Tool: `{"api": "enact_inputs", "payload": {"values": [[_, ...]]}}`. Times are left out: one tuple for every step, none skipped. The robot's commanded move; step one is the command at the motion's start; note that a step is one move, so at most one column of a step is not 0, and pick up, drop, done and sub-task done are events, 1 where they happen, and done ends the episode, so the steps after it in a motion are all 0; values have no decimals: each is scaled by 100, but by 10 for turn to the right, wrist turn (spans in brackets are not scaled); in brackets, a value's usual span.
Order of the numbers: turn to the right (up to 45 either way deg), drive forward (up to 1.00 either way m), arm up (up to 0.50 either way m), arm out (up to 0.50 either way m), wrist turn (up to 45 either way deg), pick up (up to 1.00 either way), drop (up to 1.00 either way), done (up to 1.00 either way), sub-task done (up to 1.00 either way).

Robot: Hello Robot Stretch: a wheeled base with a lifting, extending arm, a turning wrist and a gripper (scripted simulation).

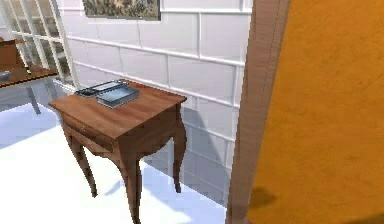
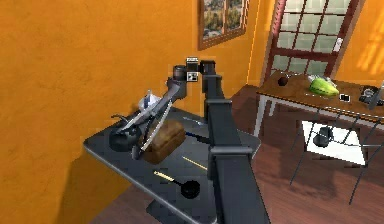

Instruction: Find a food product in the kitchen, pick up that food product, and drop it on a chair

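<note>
forward view, left to right: a wooden surface's edge [image 1: 22, 74] poking in at the left. next, a small wooden side surface [image 1: 150, 108] standing near a white block wall [image 1: 190, 60] and carrying a flat stack of book-like things [image 1: 113, 95]. a framed picture [image 1: 122, 8] hanging on that wall at the top. an orange wall [image 1: 330, 110] taking up the right.

arm side view, left to right: a dark grey surface [image 2: 105, 152] sitting low at the left. the hand [image 2: 138, 122] hanging at its left part, fingers pointing down-left. a brown loaf [image 2: 165, 140] lying on that surface right at the hand. can't tell whether the hand is grasping anything or touching the loaf. a dark round thing [image 2: 186, 186] lying nearer the front edge. the arm [image 2: 228, 150] rising just right of the loaf. a painting [image 2: 221, 20] hanging higher up. further right, a long wooden surface [image 2: 290, 98] carrying a green thing [image 2: 322, 85]. a dark chair [image 2: 325, 135] standing in front of it, well apart from the loaf.
</note>
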Motion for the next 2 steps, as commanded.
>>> {"api": "enact_inputs", "payload": {"values": [[0, 0, 0, 0, 450, 0, 0, 0, 0], [0, 0, 0, 0, 450, 0, 0, 0, 0]]}}
